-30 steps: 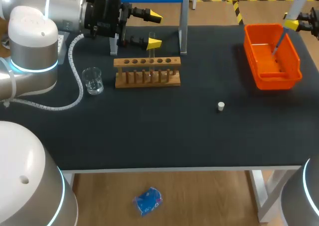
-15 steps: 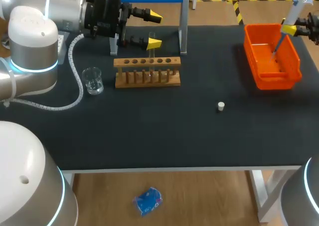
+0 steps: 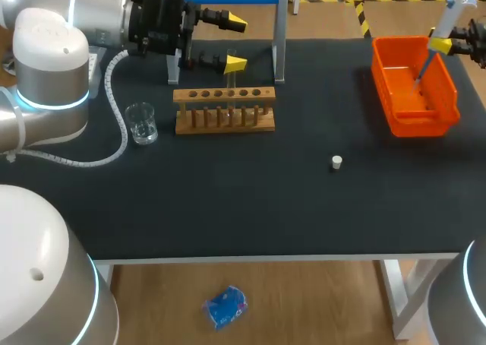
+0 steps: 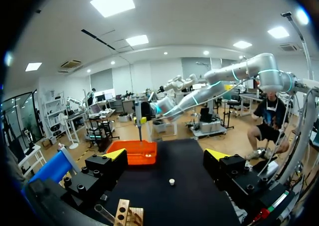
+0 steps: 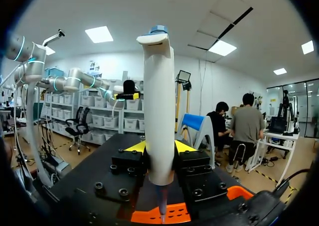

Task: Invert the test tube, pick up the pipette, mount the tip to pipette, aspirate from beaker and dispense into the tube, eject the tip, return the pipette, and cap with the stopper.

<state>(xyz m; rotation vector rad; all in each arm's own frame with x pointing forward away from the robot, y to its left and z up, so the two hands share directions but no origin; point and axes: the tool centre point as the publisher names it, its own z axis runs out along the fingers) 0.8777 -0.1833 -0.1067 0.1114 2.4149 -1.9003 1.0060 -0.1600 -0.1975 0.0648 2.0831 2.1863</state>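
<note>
Right gripper: the right gripper (image 3: 440,41) is clamped on the white, blue-capped pipette (image 3: 449,18) at the table's 2 o'clock. Its slim tip (image 3: 424,68) points down into the orange plastic bin (image 3: 380,79).
Left gripper: the left gripper (image 3: 235,44) is spread wide at 11 o'clock, holding nothing. The clear glass test tube (image 3: 230,79) stands upright in the wooden rack (image 3: 224,121), just beside one finger.
Done: pipette picked up; a tip seems mounted.
Unclear: whether liquid from the clear glass beaker (image 3: 141,123), at the rack's 9 o'clock, has reached the tube.
Left: probably ejecting the tip and returning the pipette. The small white stopper (image 3: 336,161) lies loose at the rack's 4 o'clock, so capping remains.
</note>
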